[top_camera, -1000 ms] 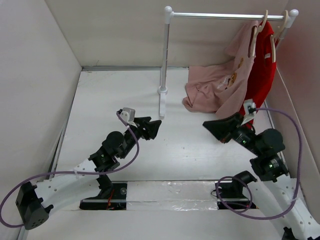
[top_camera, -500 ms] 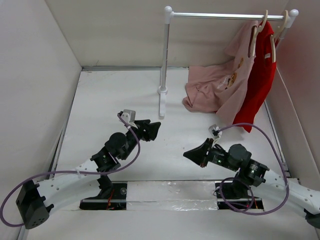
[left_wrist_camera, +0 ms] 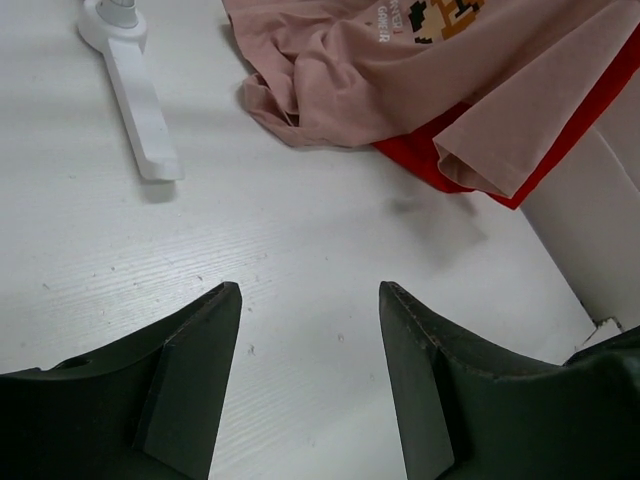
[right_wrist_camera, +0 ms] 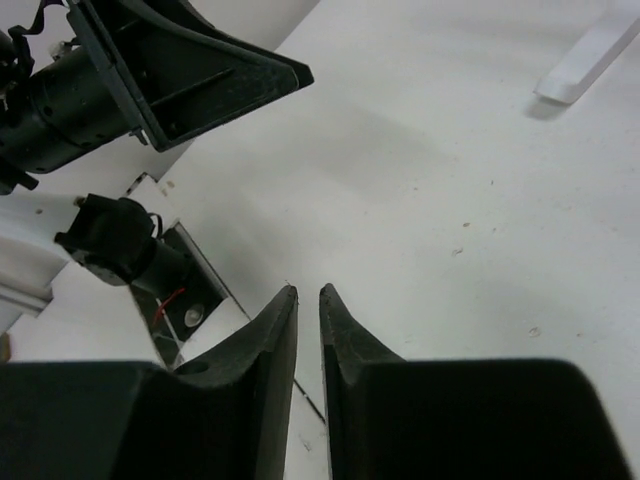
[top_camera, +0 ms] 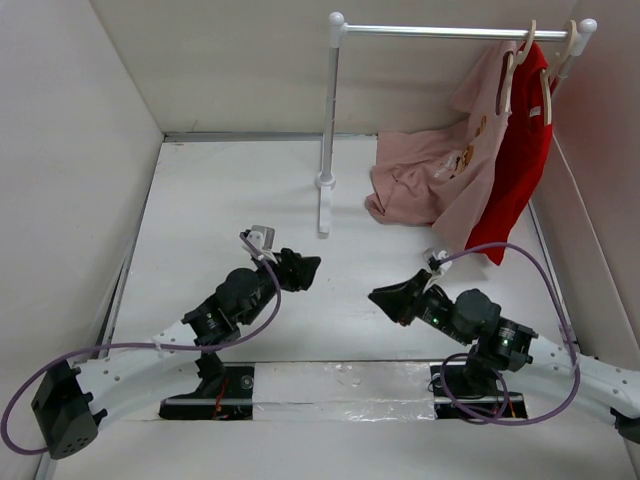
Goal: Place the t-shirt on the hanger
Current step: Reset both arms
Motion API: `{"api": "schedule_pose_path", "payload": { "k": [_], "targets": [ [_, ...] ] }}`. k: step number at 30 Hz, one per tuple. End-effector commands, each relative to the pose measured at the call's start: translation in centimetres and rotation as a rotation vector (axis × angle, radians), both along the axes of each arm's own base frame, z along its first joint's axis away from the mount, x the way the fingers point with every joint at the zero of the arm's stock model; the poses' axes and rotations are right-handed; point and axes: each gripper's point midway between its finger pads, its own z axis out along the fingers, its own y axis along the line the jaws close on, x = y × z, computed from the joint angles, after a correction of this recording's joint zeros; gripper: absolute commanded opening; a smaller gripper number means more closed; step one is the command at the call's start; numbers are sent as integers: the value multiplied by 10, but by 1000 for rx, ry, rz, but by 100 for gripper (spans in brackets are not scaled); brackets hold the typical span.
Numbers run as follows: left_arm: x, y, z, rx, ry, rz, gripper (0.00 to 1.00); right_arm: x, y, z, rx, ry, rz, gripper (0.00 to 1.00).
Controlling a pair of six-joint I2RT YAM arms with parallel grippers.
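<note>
The pink t-shirt (top_camera: 440, 170) hangs from the rail's right end, with its lower part heaped on the table. It also shows in the left wrist view (left_wrist_camera: 400, 70). The pale hanger (top_camera: 509, 72) shows at the shirt's top, its hook over the rail. My left gripper (top_camera: 308, 268) is open and empty, well above the bare table (left_wrist_camera: 310, 300), well short of the shirt. My right gripper (top_camera: 378, 296) is shut and empty (right_wrist_camera: 308, 292), pointing left toward the left arm, away from the shirt.
A bright red t-shirt (top_camera: 525, 140) hangs on a matching hanger (top_camera: 548, 95) behind the pink one, and its hem shows in the left wrist view (left_wrist_camera: 440, 165). The white rack's post and foot (top_camera: 323, 200) stand mid-table. The rail (top_camera: 440, 32) runs along the top. Walls close in on both sides.
My right arm has swung away from the red shirt, down and left toward the table's middle. My left gripper has drawn back slightly toward the near edge.
</note>
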Motion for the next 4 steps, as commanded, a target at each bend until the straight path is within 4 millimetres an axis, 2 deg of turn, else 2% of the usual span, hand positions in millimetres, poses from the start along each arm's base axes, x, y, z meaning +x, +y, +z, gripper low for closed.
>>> {"api": "schedule_pose_path", "payload": {
  "k": [1, 4],
  "targets": [
    [2, -7, 19, -40, -21, -10, 54, 6, -5, 23, 41, -49, -44, 26],
    [5, -10, 22, -38, -20, -10, 55, 6, -9, 25, 37, -42, -56, 32]
  ]
}}
